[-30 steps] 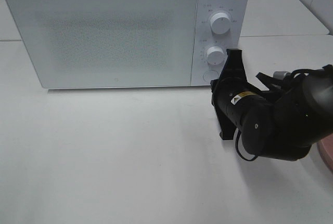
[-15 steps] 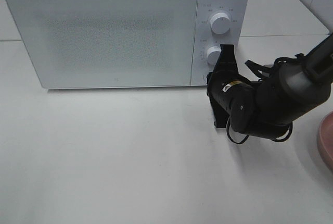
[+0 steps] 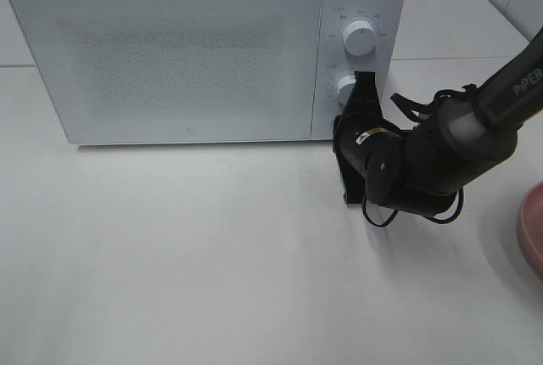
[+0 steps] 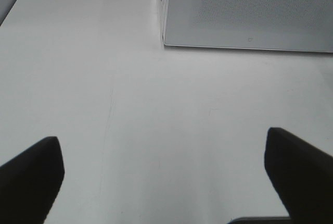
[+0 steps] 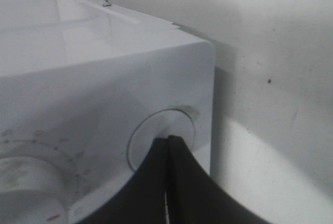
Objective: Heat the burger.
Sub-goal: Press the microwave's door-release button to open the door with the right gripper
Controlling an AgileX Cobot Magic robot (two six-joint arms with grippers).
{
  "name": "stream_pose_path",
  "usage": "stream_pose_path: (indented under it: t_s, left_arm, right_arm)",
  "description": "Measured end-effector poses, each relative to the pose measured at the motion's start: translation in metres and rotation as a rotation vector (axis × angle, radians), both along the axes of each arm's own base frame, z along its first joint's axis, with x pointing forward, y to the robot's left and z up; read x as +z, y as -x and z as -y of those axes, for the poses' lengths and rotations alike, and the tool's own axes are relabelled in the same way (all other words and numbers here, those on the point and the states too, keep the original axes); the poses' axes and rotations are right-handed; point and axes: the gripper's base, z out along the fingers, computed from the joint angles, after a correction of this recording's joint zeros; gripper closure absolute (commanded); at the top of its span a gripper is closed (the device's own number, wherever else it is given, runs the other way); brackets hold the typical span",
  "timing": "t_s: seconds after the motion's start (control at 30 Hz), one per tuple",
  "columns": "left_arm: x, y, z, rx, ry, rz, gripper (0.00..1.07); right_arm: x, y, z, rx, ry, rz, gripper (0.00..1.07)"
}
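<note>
While left fingers (image 4: 28, 177) spread over the table (image 4: 130, 78), right fingers (image 5: 145, 182), pressed together, meet the microwave's button (image 5: 156, 123).

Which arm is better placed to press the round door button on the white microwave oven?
Right: its shut black gripper sits at the round white button; the open left gripper hangs over white table, far from it.
</note>
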Motion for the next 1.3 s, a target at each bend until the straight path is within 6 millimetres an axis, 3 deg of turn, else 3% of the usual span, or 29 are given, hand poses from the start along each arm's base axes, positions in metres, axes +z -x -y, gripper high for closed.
stream_pose_path:
  t_s: [1.3]
  left_arm:
    - [0.0,0.0,0.0,0.0,0.0,0.0,0.06]
  right_arm:
    - [-0.007,-0.018,-0.007,-0.096,-0.02,0.019,1.07]
